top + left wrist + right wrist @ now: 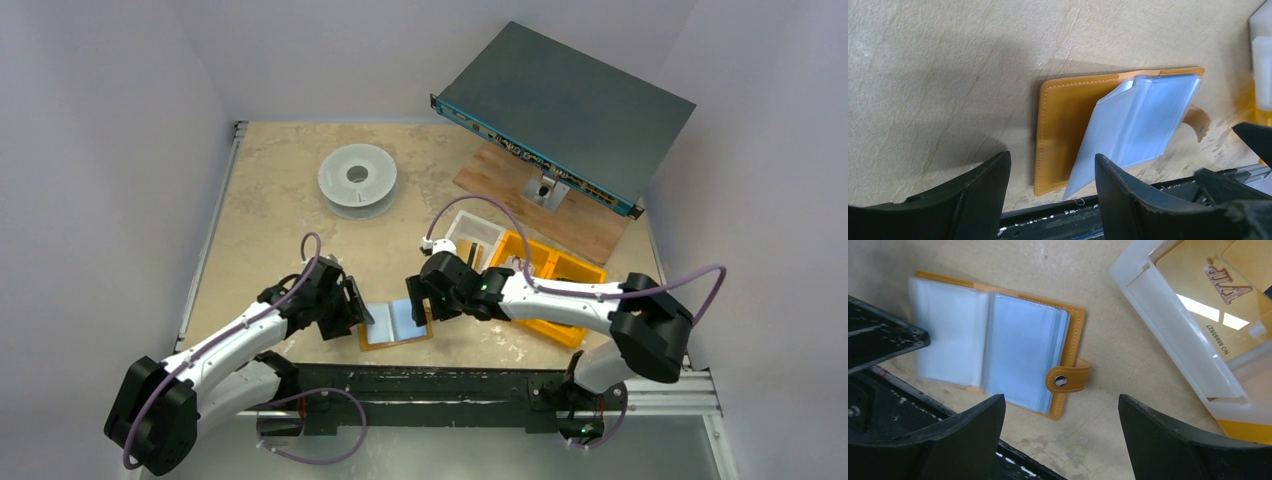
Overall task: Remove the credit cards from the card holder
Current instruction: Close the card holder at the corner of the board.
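left fingers point(975, 202), right fingers point(1173, 440) apart, flanking open card holder point(398, 325) (perhaps touching)

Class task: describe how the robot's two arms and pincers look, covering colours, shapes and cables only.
The left arm and right arm match: smooth white link shells joined by bulky black joint housings. A thin purple cable loops loosely along each. The left pincer and right pincer are black, each with two broad fingers tapering to blunt tips. No sleeves or readable markings show.
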`<state>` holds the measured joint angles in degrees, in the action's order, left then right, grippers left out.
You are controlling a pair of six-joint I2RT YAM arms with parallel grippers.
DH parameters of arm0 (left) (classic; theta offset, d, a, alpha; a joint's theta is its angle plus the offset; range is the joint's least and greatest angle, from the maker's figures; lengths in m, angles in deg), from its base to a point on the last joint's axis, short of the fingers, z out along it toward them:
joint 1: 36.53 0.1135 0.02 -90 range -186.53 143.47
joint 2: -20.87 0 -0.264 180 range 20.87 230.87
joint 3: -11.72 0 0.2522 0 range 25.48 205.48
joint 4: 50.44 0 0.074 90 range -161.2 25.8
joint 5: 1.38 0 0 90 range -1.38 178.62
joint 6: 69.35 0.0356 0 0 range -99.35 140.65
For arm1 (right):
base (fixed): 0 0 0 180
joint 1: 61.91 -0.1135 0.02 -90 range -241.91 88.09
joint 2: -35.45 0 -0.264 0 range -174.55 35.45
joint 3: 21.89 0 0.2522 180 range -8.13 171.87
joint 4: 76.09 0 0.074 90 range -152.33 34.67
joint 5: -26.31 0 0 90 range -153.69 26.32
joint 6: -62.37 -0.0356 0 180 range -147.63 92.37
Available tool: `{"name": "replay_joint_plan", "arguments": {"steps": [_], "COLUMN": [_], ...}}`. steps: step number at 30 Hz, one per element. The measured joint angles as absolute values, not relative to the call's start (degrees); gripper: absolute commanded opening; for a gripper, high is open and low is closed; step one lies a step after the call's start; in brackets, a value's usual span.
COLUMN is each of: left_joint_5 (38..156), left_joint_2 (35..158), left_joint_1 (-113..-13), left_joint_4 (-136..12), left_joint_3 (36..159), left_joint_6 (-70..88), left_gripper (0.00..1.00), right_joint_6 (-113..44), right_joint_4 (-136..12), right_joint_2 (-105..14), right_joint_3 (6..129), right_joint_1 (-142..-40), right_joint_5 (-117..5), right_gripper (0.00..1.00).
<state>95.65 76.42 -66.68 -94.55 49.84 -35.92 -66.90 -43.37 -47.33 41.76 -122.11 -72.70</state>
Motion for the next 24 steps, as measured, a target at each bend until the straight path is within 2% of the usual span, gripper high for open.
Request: {"name": "replay_joint_plan", "arguments": {"steps": [5, 12, 20, 22, 24], "left_joint_5": [95.5, 95.9, 96.8, 97.2, 97.5], "left_joint_2": [77.5, 78.2, 78.8, 79.1, 79.3], "left_joint_1": [-67.4, -67.8, -67.8, -67.8, -67.8], "left_joint_4": [-95.2, -94.6, -93.3, -92.8, -92.4], "left_joint_3": [49.8, 50.0, 50.0, 50.0, 50.0], "left_joint_6": [-36.0, -36.0, -36.5, -36.9, -36.9], "left_gripper": [0.62, 0.63, 0.64, 0.64, 0.64], "right_joint_6": [-67.5, -69.7, -71.7, -72.0, -72.3], "right_joint_4": [-44.1, -45.3, -47.1, -47.5, -47.7], "right_joint_2": [-52.3, -53.4, -53.6, -54.2, -54.8], "right_joint_3": [41.7, 41.6, 41.3, 41.3, 41.3], "right_joint_1": [-122.8, -122.8, -122.8, -122.8, -122.8], "right_joint_5": [-73.3, -75.6, -76.2, -76.3, -76.5], "right_gripper": [0.72, 0.47, 0.08, 0.01, 0.00]}}
